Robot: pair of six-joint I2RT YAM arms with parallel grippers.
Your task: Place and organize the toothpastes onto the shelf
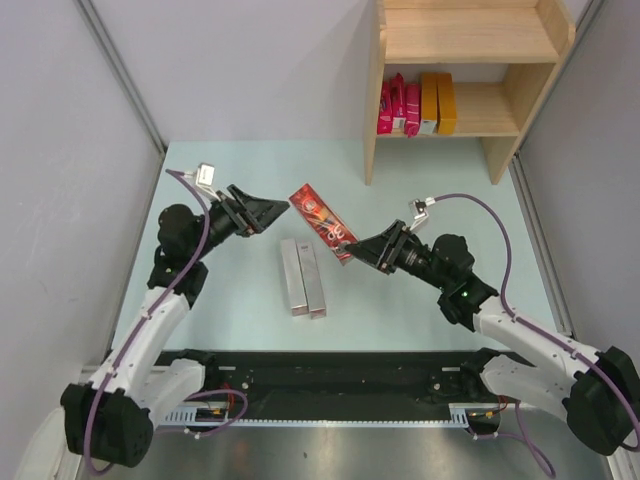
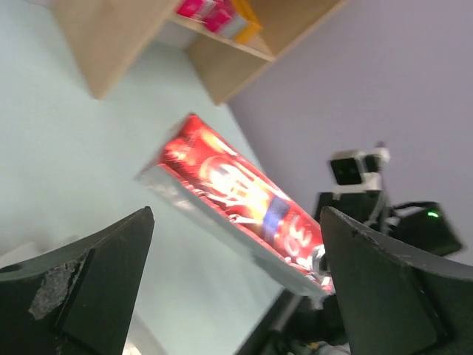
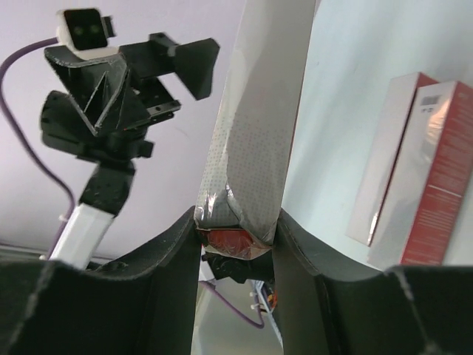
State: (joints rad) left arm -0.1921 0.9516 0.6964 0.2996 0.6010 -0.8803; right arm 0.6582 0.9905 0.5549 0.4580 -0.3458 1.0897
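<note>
The desk carries everything. At its far right stands the shelf, with pink cartons and orange cartons upright on its lower board. My right arm is the nearer one to it. Mid-desk, two silver cartons lie side by side, touching, with their long axes running near to far.

Just beyond them is the dark red carton, which looks lifted off the desk. Its long axis slants from the right end effector out to the far left, so the free end points away from the shelf. I judge it must be swung round before it goes in.

The right end effector is clamped on the carton's near end. The left end effector stands wide open just short of the free end, holding nothing.
</note>
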